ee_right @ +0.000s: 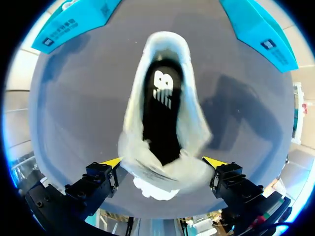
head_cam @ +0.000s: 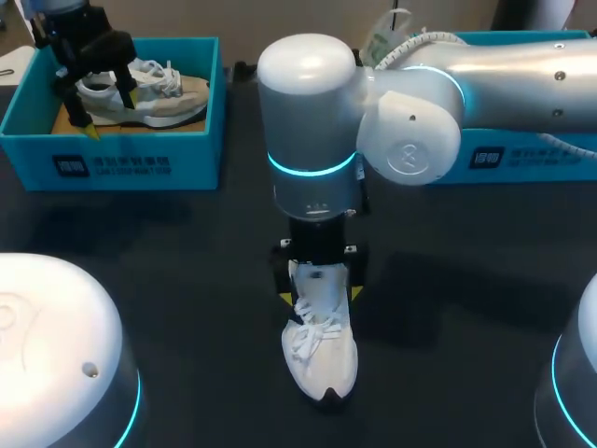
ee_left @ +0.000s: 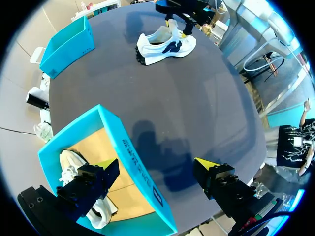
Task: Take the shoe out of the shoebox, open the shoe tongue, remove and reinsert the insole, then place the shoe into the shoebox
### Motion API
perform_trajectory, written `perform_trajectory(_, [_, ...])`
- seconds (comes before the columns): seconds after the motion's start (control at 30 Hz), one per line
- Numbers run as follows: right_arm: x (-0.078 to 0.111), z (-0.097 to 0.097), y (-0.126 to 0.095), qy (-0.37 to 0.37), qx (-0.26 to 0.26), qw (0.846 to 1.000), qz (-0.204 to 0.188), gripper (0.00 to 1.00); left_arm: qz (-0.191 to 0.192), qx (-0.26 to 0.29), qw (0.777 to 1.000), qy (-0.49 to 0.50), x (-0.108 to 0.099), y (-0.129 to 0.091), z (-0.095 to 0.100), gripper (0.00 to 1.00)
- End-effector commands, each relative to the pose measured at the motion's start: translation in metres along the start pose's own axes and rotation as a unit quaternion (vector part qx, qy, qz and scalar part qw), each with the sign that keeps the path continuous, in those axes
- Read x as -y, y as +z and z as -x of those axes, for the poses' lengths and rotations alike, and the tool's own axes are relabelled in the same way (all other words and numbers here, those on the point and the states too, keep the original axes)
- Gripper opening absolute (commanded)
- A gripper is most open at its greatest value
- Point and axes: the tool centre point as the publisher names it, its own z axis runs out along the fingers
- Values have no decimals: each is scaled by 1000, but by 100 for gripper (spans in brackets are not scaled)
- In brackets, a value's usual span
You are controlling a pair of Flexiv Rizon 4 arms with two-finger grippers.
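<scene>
Shoe [head_cam: 320, 350] sits out on the table [head_cam: 466, 280], insole [ee_right: 160, 113] seated, removal and reboxing pending; my right gripper [ee_right: 163, 161] and left gripper [ee_left: 157, 163] are released.

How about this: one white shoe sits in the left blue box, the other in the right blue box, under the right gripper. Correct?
Not quite. The other shoe is not in the right blue box; it stands on the black table, under the right gripper, as the head view shows. The first shoe does sit in the left blue box.
</scene>
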Motion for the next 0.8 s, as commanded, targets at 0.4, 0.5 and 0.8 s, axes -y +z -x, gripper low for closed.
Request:
perform_trajectory(0.4, [39,-6,-23,22,-6,1000,-11,100,1,0,1000,0,0,0,0,100])
perform_trajectory(0.5, [38,-9,-24,25,-3,1000,-8,87,1,0,1000,0,0,0,0,100])
perform_trajectory(0.8, [34,-15,-26,31,2,1000,-4,22,1,0,1000,0,0,0,0,100])
